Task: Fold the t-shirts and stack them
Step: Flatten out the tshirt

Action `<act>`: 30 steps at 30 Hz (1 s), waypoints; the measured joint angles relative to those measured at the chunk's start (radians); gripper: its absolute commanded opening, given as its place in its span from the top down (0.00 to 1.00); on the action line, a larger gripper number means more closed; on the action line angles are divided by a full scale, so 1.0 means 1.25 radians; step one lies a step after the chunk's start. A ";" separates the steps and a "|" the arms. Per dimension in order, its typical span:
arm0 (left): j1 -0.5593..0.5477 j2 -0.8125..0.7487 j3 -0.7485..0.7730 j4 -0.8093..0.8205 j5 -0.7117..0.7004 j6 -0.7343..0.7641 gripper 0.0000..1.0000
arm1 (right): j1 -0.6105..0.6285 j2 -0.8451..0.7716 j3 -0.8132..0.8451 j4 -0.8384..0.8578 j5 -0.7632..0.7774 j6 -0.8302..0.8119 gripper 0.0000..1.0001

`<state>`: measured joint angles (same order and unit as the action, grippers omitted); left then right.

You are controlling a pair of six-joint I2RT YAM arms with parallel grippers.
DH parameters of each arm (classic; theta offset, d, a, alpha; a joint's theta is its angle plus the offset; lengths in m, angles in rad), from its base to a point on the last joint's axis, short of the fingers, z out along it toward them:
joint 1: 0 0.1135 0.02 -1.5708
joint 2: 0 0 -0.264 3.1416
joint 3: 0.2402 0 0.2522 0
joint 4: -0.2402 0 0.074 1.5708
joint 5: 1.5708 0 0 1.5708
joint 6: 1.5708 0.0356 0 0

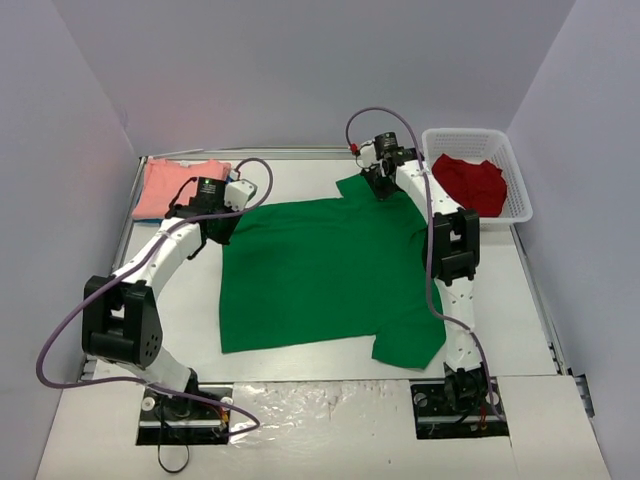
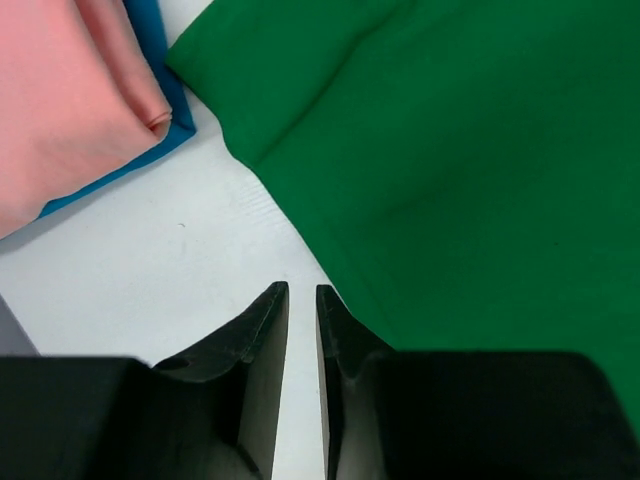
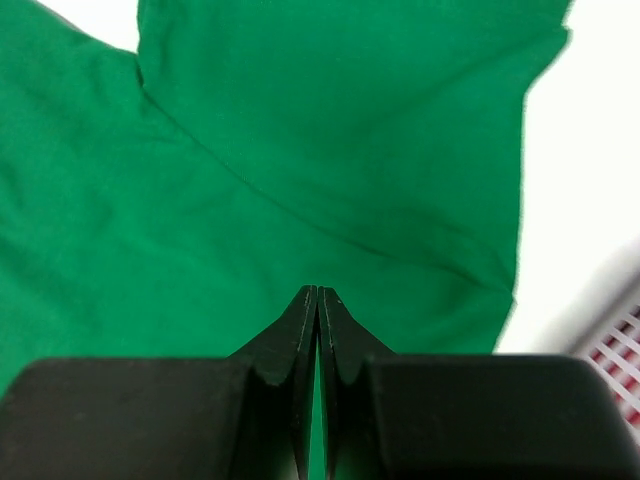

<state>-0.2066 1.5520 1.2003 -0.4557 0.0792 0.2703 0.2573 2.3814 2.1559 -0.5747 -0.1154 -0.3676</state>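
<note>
A bright green t-shirt [image 1: 320, 270] [image 2: 460, 170] [image 3: 300, 150] lies spread flat mid-table. My right gripper [image 1: 381, 188] [image 3: 318, 290] is down on its far right sleeve, tips pressed together on the green cloth. At the shirt's far left corner my left gripper [image 1: 228, 228] [image 2: 302, 290] has its jaws a narrow gap apart. Bare table shows between them and the shirt's edge lies just right of them. A folded salmon-pink t-shirt [image 1: 178, 185] [image 2: 60, 100] lies on a teal-blue one [image 2: 165, 80] at the far left. A red t-shirt [image 1: 470, 180] sits crumpled in the basket.
The white mesh basket [image 1: 470, 132] [image 3: 615, 345] stands at the far right corner, close to my right arm. Purple-grey walls enclose the table on three sides. Cables loop off both arms.
</note>
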 measured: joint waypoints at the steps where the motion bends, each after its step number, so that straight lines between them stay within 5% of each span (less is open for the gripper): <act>1: -0.002 0.007 0.000 0.002 0.001 -0.003 0.92 | 0.001 0.016 0.010 -0.002 0.001 0.001 1.00; 3: -0.006 0.024 0.000 0.007 0.003 -0.013 0.98 | 0.004 0.043 0.029 -0.009 0.005 0.003 1.00; 30: -0.069 0.329 0.136 -0.013 -0.013 -0.074 0.98 | 0.005 0.110 0.059 -0.009 0.055 0.019 1.00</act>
<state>-0.2924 1.9629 1.3697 -0.4721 0.0631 0.1772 0.2638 2.5191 2.2299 -0.5861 -0.0467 -0.3439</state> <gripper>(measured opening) 0.027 0.001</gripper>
